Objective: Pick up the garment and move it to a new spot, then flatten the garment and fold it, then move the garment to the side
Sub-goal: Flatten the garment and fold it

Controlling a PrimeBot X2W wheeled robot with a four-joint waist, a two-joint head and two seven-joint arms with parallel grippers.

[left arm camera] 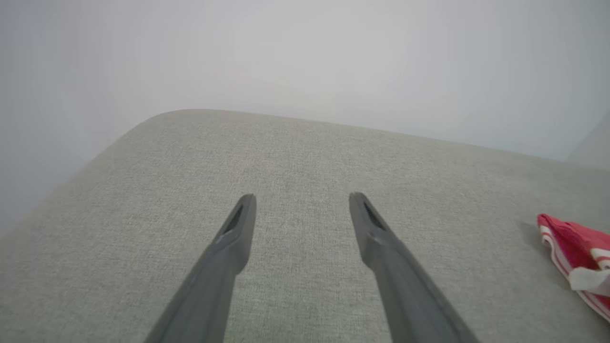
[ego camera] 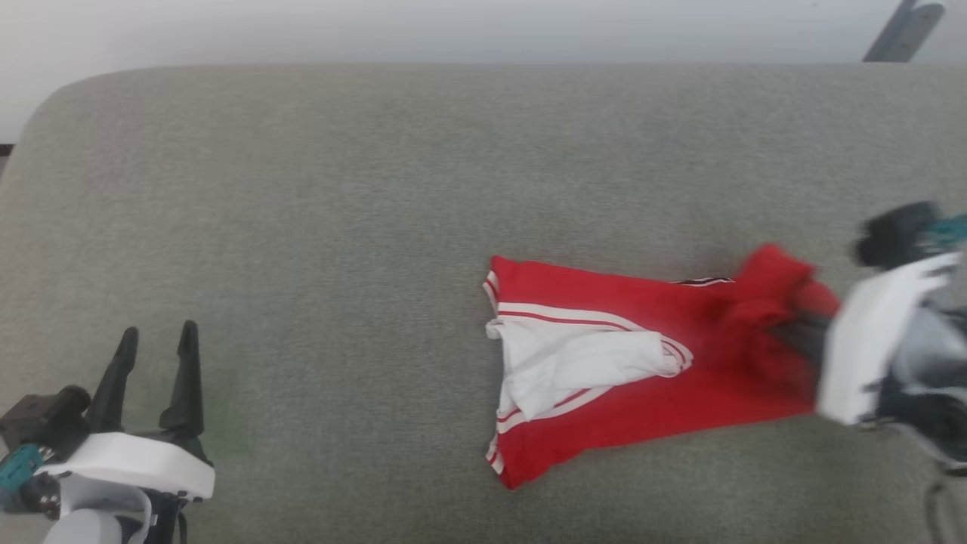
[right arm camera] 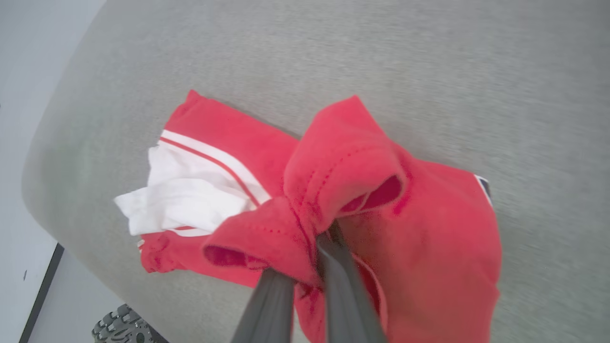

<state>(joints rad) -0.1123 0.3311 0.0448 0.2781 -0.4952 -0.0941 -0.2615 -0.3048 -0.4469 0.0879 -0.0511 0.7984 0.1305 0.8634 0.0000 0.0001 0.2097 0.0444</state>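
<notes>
The garment point(ego camera: 604, 363), a red jersey shirt with a white sleeve and red-and-white striped trim, lies folded on the grey table point(ego camera: 302, 189), right of centre. My right gripper point(ego camera: 801, 332) is shut on its red hem edge at the right; in the right wrist view the fingers point(right arm camera: 333, 267) pinch bunched red cloth point(right arm camera: 343, 162) lifted off the surface. My left gripper point(ego camera: 155, 340) rests open at the lower left, far from the shirt, with nothing between its fingers point(left arm camera: 238, 228). A corner of the garment point(left arm camera: 576, 247) shows at the right edge of the left wrist view.
The grey fabric-covered table has a rounded far-left corner point(ego camera: 68, 91) and a pale wall behind. A grey slanted bar point(ego camera: 903, 30) stands at the top right. A dark wheel point(right arm camera: 124, 326) shows below the table edge in the right wrist view.
</notes>
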